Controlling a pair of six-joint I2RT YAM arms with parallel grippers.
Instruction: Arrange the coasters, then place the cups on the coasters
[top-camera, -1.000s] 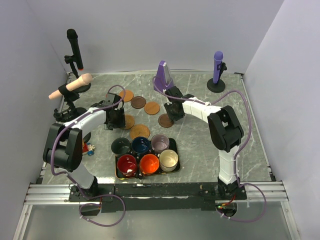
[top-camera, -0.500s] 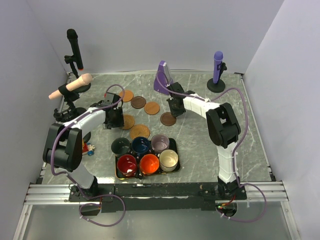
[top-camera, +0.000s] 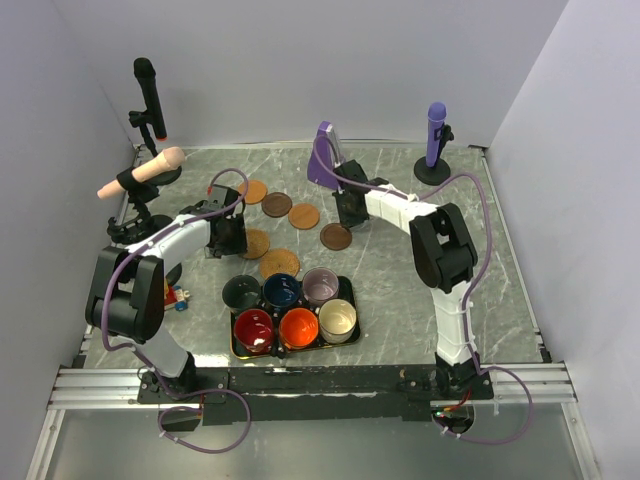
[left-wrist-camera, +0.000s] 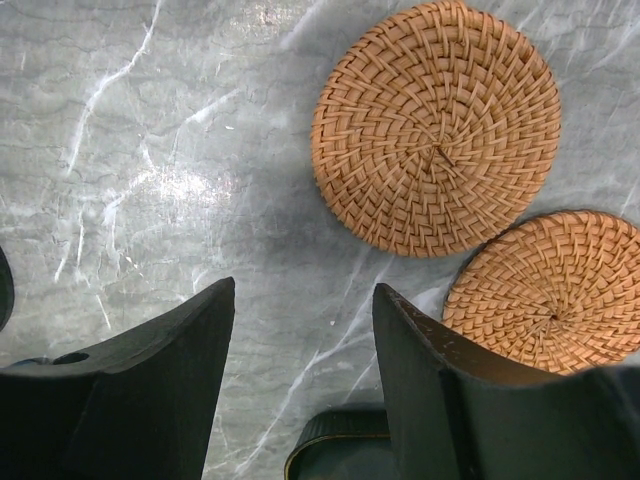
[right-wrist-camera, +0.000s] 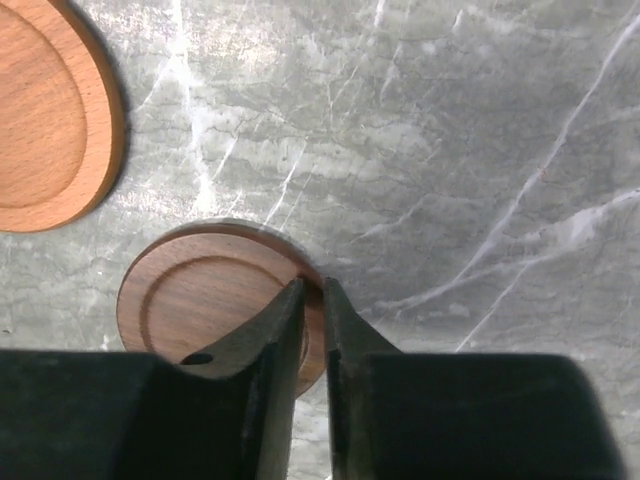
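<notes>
Coasters (top-camera: 303, 216), all six, lie flat on the marble table (top-camera: 400, 280), and none carries a cup. Four run in a slanting line from far left to near right; two woven ones (left-wrist-camera: 435, 125) sit closer to the tray, nearly touching each other. Being round, they point nowhere in particular.

The cups (top-camera: 298, 328) all stand upright, mouths up, in the black tray (top-camera: 296, 353), in two rows of three: green-grey, navy and lilac behind, red, orange and cream in front.

Now the right gripper (right-wrist-camera: 312, 290): jaws drawn nearly together, just a sliver between them, tips over the rim of the dark wooden coaster (right-wrist-camera: 200, 300) at the line's near end. Whether it nips that rim, I cannot tell.

The left gripper (left-wrist-camera: 302, 300) hangs spread and empty above bare marble, just beside the woven pair.
</notes>
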